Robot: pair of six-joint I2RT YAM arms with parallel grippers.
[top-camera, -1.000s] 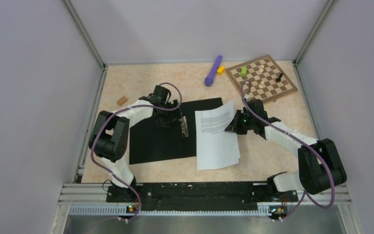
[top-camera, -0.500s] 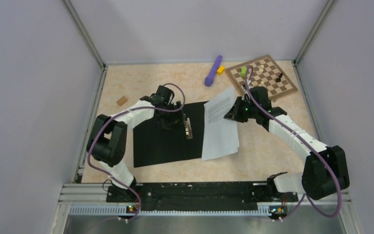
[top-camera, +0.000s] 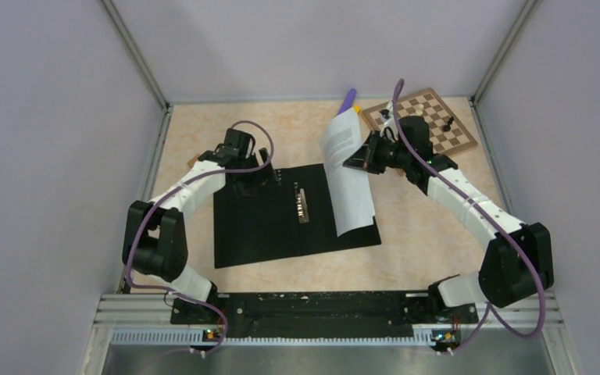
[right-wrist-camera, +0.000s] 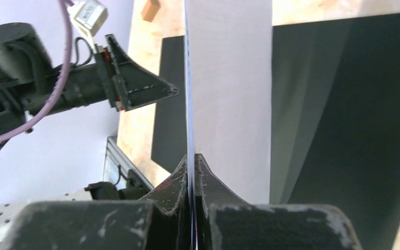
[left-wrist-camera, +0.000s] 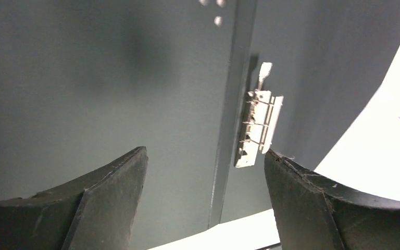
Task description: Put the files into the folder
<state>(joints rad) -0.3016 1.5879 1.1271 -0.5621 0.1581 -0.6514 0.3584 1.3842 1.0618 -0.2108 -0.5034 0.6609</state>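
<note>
An open flat rectangular folder (top-camera: pixel 273 234), its black inner faces up, lies at the middle of the beige stone-patterned table (top-camera: pixel 422 258) just beyond the two arm bases, with a small silver metal clip (left-wrist-camera: pixel 258 122) fixed along its spine. The left gripper (top-camera: pixel 256 176) hovers over the folder's far left corner, its fingers (left-wrist-camera: pixel 109 187) spread wide with nothing between them. To the right, the right gripper (right-wrist-camera: pixel 192 159) has its fingers pressed together on the edge of a few thin white printed paper sheets (top-camera: pixel 350 187), which it holds lifted and steeply tilted. The sheets' lower end hangs over the folder's right-hand face and appears to rest on it, though the overhead view does not make the contact plain. Farther back, a purple rod-shaped object (top-camera: pixel 349 97) peeks from behind the sheets' top edge, and a brown-and-cream chequered chessboard (top-camera: pixel 437 117) carrying a few pieces sits in the far right corner
</note>
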